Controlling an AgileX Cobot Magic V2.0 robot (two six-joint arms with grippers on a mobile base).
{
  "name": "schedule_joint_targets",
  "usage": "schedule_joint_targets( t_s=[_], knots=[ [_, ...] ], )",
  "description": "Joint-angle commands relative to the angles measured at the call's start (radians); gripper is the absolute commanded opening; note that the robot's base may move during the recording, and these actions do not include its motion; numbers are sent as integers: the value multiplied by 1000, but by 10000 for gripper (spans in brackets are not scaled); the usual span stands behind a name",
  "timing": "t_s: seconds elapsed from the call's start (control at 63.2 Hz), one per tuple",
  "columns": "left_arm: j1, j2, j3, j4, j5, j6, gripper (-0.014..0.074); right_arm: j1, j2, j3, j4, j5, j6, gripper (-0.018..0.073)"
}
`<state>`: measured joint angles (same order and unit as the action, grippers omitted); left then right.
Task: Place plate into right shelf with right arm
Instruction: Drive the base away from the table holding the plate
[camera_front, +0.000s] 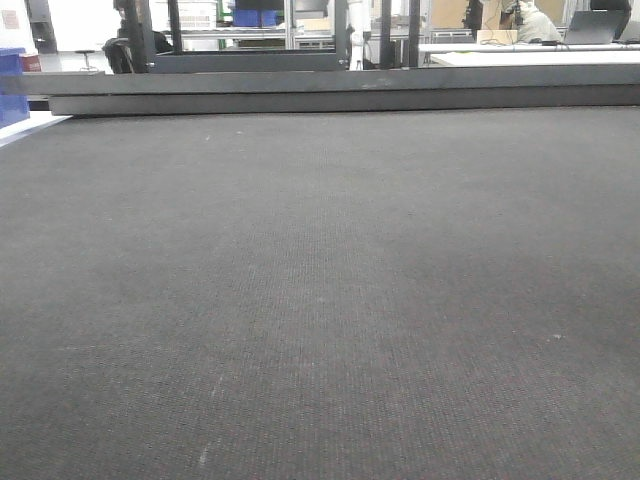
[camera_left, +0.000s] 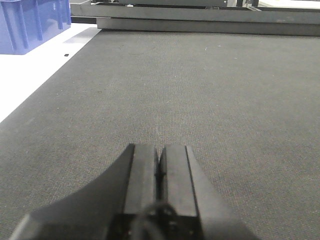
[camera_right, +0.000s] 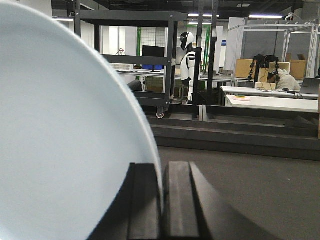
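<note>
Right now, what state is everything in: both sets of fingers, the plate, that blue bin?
Left fingers: shut together, holding nothing, above the dark mat.
Right fingers: shut on the plate at its rim.
Plate: gripped, broad face to the wrist camera, not on a shelf yet.
Blue bin: upright on the white surface; contents unseen.

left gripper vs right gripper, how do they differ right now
The left gripper is shut on nothing, its fingers pressed together. The right gripper is shut on the plate, with the rim caught between its fingers. The left gripper sits low over the dark mat, while the right gripper faces out across the workshop. Both have black, blocky fingers.
</note>
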<state>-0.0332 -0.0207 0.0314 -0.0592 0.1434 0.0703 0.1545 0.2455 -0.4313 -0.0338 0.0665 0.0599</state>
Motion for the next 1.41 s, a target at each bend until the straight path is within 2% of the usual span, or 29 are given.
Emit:
schedule_joint_targets(
  t_s=[0.0,1.392],
  knots=[
    [-6,-2,8,-4,-84,3,-47,-6,8,-29,-10,-105,-9,54],
    [-6,-2,8,-4,-84,3,-47,-6,8,-29,-10,-105,-9,54]
  ],
)
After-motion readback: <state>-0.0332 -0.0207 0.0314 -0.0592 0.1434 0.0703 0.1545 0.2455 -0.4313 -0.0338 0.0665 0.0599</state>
